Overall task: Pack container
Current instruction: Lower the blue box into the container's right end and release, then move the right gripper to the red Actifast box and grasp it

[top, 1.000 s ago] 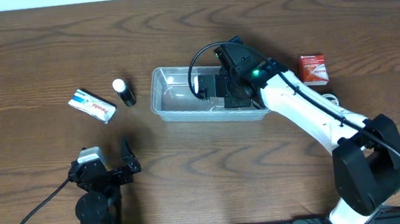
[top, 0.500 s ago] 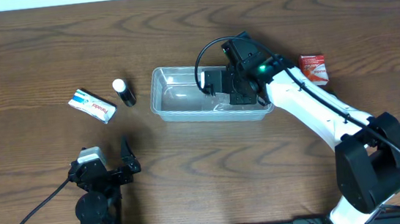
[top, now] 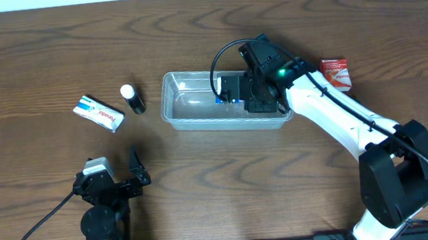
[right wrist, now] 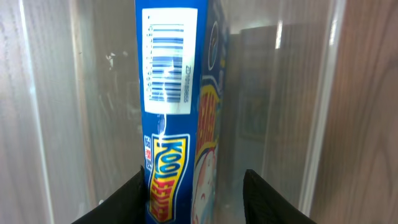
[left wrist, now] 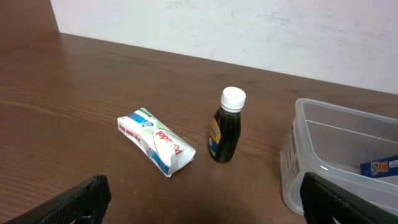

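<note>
The clear plastic container [top: 188,99] stands in the middle of the table; its left end shows in the left wrist view [left wrist: 336,155]. My right gripper [top: 231,95] is down inside its right half. A blue Kool packet [right wrist: 177,124] stands on edge between the fingers of my right gripper [right wrist: 194,199]. It touches the left finger, and a gap separates it from the right finger, so the jaws are open. The packet shows blue in the overhead view [top: 220,98] and in the left wrist view [left wrist: 379,167]. My left gripper [top: 115,173] is open and empty near the front left edge [left wrist: 199,205].
A white and blue packet [top: 97,112] [left wrist: 157,140] and a dark bottle with a white cap [top: 132,99] [left wrist: 226,127] lie left of the container. A red packet [top: 335,74] lies to its right, beside my right arm.
My right gripper shifted slightly right inside the container and opened, and the blue packet now shows beside its fingers. The left arm has not moved.
</note>
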{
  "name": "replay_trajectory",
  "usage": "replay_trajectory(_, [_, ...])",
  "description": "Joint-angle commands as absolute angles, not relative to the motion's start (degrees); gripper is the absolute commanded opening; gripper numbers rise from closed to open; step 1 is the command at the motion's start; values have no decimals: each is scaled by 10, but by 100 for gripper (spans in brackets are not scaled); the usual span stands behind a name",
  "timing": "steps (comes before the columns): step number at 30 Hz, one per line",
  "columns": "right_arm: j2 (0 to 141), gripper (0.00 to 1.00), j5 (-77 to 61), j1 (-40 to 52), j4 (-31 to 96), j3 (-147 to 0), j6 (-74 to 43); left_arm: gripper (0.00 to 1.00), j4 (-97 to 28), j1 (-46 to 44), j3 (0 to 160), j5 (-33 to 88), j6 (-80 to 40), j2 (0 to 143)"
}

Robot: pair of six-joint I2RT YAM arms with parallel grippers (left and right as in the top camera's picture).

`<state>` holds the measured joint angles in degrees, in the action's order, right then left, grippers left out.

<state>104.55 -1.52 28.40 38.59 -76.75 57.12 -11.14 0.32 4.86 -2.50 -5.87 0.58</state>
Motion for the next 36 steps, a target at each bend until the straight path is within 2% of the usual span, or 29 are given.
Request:
replay_trajectory(1, [1049,45,-19,294,393,-769,561,98,-132,6,40,-20,-51,3])
replay_trajectory(12, [985,50,11,340,396,-769,511,98,-132,6,40,-20,-51,3])
replay_trajectory(17, [913,59,43,351,394,-769,501,98,-132,6,40,-20,-51,3])
replay_trajectory(22, [841,78,43,349,383,-769,440,98,-132,6,40,-20,-51,3])
replay_trajectory(23, [828,84,42,349,384,-769,422,98,-132,6,40,-20,-51,3])
replay_trajectory(24, [817,99,38,349,386,-769,399,98,-132,6,40,-20,-51,3])
replay_trajectory(28, [792,99,-2,349,409,-769,316,98,-132,6,40,-20,-51,3])
replay_trajectory(30, [791,99,-25,349,418,-769,313,98,-132,6,40,-20,-51,3])
replay_trajectory(33, [793,99,8,341,420,-769,299,98,-132,6,40,-20,-51,3])
replay_trajectory(36, [795,99,107,312,399,-769,180,98,-132,6,40,-20,-51,3])
